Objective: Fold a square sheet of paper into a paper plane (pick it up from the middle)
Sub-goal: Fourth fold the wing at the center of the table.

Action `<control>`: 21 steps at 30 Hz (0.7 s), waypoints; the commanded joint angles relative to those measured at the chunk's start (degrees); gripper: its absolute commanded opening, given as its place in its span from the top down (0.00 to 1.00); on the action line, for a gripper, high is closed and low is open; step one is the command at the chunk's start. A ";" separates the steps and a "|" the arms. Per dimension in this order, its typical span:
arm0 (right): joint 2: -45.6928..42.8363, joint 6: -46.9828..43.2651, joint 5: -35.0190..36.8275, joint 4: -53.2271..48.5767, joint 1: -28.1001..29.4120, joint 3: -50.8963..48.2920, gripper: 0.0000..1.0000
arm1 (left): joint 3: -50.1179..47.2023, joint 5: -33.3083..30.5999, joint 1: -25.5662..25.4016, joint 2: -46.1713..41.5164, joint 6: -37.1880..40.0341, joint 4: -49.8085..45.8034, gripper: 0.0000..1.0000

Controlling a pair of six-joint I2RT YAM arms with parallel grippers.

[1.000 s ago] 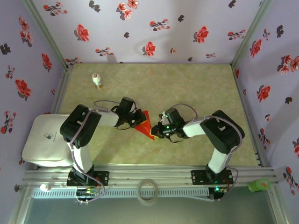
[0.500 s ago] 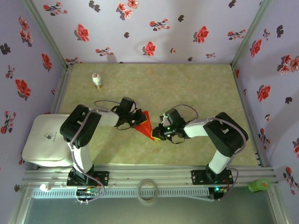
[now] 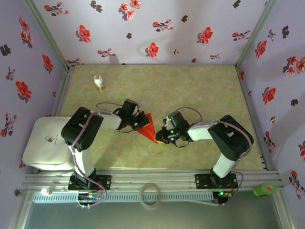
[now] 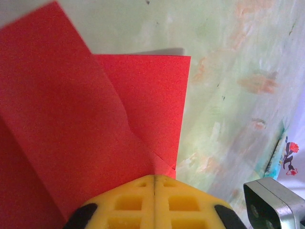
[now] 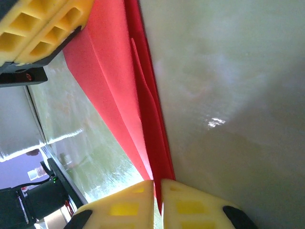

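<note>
The square sheet of paper (image 3: 148,127) is bright red and folded into a narrow, pointed, layered wedge held just above the table between both arms. My left gripper (image 3: 141,122) is shut on its left edge. In the left wrist view the yellow fingertips (image 4: 138,191) meet on a corner of the paper (image 4: 95,119), whose flaps spread away from them. My right gripper (image 3: 160,137) is slightly open around the paper's near right end. In the right wrist view the folded edge (image 5: 147,109) runs down between my gripper's (image 5: 157,187) nearly touching yellow pads, and the left gripper's fingers (image 5: 38,28) show at top left.
A small white bottle with an orange band (image 3: 99,82) stands at the far left of the mat. A white pad (image 3: 45,143) lies by the left arm. A tape ring (image 3: 150,194) and a green object (image 3: 264,190) sit on the front rail. Flowered walls enclose three sides.
My right gripper has slid slightly right and toward the near end of the paper, its elbow swinging right. The left gripper and the paper have stayed put.
</note>
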 commanded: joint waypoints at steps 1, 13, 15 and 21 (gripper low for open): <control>-0.51 -1.62 0.52 -6.69 0.46 -0.27 0.87 | -1.07 -1.87 0.20 1.38 1.61 -4.07 0.99; -1.71 -3.56 2.82 -11.20 0.72 -0.30 0.94 | -1.07 -1.88 0.34 1.37 1.76 -4.43 0.99; -1.85 -3.82 3.09 -11.78 0.72 -0.11 0.93 | -1.10 -1.90 0.38 1.41 1.79 -4.42 0.99; -2.23 -4.56 3.04 -13.05 0.81 0.28 0.86 | -1.07 -1.95 0.37 1.45 1.70 -4.42 0.99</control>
